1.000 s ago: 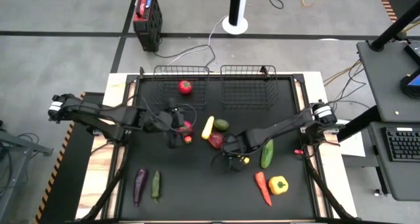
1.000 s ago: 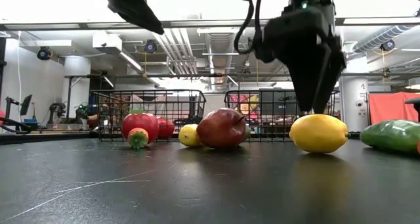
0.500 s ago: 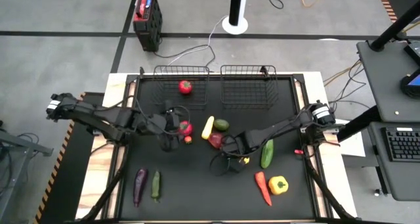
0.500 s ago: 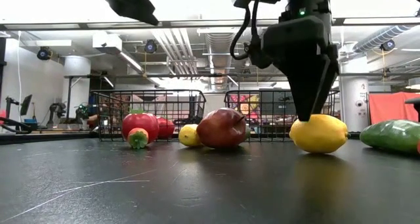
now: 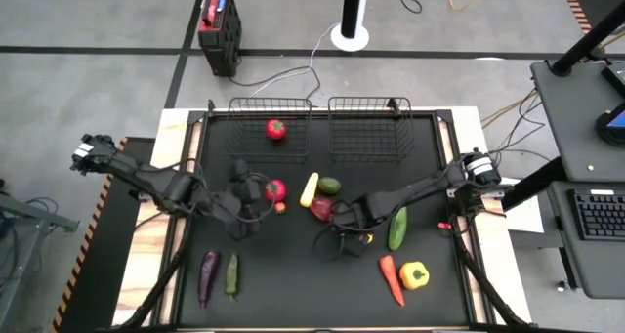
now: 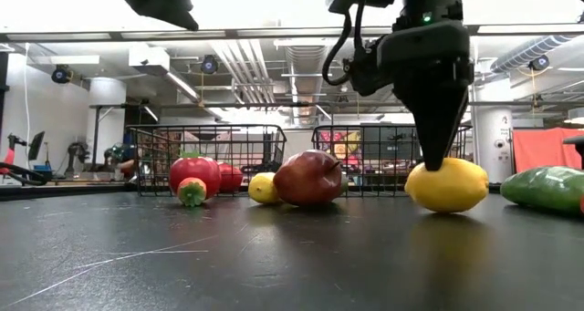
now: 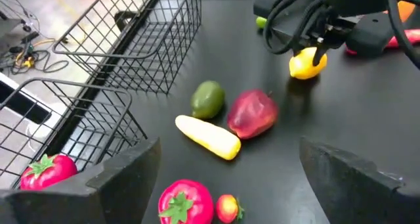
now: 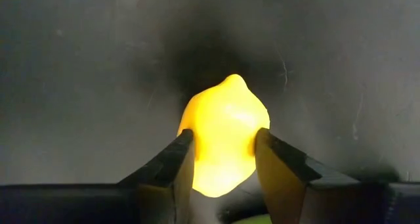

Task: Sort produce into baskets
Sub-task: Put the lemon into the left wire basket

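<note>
Nearest the lower edge of the high view lie the purple eggplant (image 5: 207, 276) and a green cucumber (image 5: 232, 274) at lower left, and the orange carrot (image 5: 391, 278) beside the yellow pepper (image 5: 415, 274) at lower right, all on the black desk (image 5: 293, 299).

Just above them, right of centre, the right end effector (image 5: 352, 237) points down onto the lemon (image 8: 224, 144); in the right wrist view its two fingers (image 8: 171, 163) press against both sides of the lemon, clenched on it, and in the low view the lemon (image 6: 447, 184) sits on the desk surface. A second green cucumber (image 5: 397, 228) lies just to its right.

At the middle of the high view are the dark red apple (image 5: 321, 209), the yellow squash (image 5: 309, 188) and the green avocado (image 5: 330, 186), close together. To their left sit a red tomato (image 5: 275, 189) and a small red-orange piece (image 5: 280, 207). The left end effector (image 5: 244, 208) hovers beside them, left of centre, its fingers (image 7: 125, 178) spread wide and empty.

Farthest, at the upper edge of the desk, stand two wire baskets: the left basket (image 5: 244, 128) holds another red tomato (image 5: 276, 129), and the right basket (image 5: 369, 128) is next to it.
</note>
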